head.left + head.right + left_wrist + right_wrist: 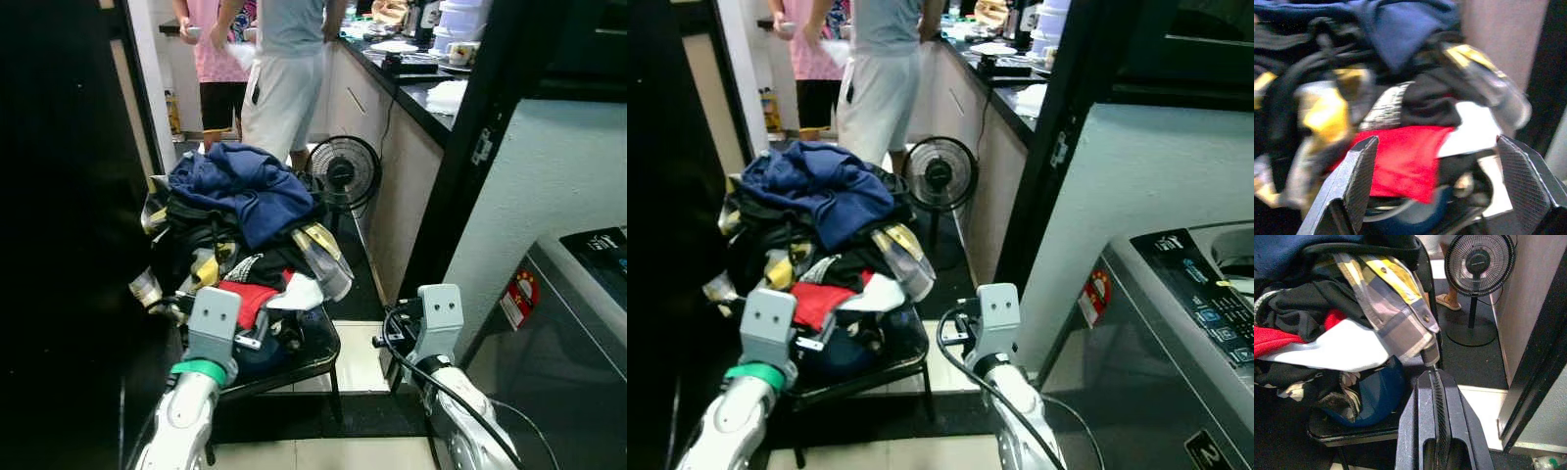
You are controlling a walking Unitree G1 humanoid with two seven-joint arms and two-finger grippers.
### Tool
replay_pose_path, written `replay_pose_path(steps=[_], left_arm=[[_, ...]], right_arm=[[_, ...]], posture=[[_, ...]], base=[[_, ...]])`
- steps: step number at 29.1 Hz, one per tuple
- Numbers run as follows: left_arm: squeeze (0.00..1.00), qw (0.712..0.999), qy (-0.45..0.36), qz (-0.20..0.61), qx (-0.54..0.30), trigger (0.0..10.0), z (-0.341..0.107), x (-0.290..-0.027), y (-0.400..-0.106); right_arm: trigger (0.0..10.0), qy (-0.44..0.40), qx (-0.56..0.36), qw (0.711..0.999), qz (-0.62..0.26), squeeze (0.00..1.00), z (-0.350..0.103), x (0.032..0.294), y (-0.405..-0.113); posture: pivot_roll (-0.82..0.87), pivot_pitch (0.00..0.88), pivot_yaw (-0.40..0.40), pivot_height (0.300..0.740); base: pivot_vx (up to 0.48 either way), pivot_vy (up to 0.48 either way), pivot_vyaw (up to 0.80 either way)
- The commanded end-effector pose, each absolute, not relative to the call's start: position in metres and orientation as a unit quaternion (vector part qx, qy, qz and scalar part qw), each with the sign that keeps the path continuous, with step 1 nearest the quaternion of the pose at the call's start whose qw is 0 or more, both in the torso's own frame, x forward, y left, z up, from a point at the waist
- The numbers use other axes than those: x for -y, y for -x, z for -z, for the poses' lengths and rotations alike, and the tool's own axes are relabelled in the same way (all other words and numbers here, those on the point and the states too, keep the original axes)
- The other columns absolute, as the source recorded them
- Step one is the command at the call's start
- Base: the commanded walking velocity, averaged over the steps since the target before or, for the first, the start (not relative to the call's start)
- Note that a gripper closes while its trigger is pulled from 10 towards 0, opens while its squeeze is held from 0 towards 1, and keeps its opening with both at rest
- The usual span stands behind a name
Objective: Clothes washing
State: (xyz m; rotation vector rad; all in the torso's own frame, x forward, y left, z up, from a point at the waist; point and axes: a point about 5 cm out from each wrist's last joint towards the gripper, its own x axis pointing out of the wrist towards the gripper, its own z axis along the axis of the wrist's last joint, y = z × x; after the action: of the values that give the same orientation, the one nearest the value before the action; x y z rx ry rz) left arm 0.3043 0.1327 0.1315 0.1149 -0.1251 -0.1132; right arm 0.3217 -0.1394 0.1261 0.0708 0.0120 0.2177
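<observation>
One heaped pile of clothes [240, 230] sits on a dark chair [318, 357], directly ahead of the robot's left gripper [1432, 183] and off to the far side of the right gripper [1436, 396]. A washing machine [1176, 323] stands beyond the right arm, on its outer side, with its control panel facing up.

The left gripper's two black fingers are spread wide, framing a red garment [1400, 156] just in front of them without touching it. The right gripper's fingers are pressed together, holding nothing, near the chair's front edge.

The pile looks soft, limp and tangled, so lifting one piece would likely drag others along. A bunched fold of the red garment, nearest the open fingers, seems the easiest hold.

A navy garment [245, 181] tops the heap; below it lie black pieces, a yellow-and-grey checked shirt [1393, 308] and a white cloth [1347, 350].
</observation>
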Motion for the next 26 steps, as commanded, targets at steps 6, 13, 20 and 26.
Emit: replay_pose_path(steps=[6, 13, 20, 26], left_arm=[[0.0, 0.995, -0.049, 0.075, 0.048, 10.0, -0.126, -0.124, -0.299], [0.0, 0.995, -0.052, 0.073, 0.034, 10.0, -0.117, -0.125, -0.298], [0.0, 0.997, -0.075, 0.033, 0.004, 10.0, -0.107, -0.129, -0.305], [0.0, 0.997, -0.077, 0.02, -0.002, 10.0, -0.106, -0.132, -0.308]], right_arm=[[10.0, -0.036, -0.009, 0.993, -0.109, 0.0, -0.123, 0.137, -0.319], [10.0, -0.038, -0.011, 0.992, -0.117, 0.0, -0.123, 0.137, -0.319], [10.0, -0.035, -0.007, 0.992, -0.118, 0.0, -0.126, 0.136, -0.322], [10.0, -0.036, -0.003, 0.993, -0.113, 0.0, -0.127, 0.139, -0.324]], posture=[[-0.03, 0.001, 0.02, 0.74], [-0.02, 0.005, 0.0, 0.74], [-0.04, 0.0, -0.007, 0.74], [-0.04, 0.001, 0.003, 0.74]], base=[[0.0, 0.0, 0.0], [0.0, 0.0, 0.0], [0.0, 0.0, 0.0], [0.0, 0.0, 0.0]])
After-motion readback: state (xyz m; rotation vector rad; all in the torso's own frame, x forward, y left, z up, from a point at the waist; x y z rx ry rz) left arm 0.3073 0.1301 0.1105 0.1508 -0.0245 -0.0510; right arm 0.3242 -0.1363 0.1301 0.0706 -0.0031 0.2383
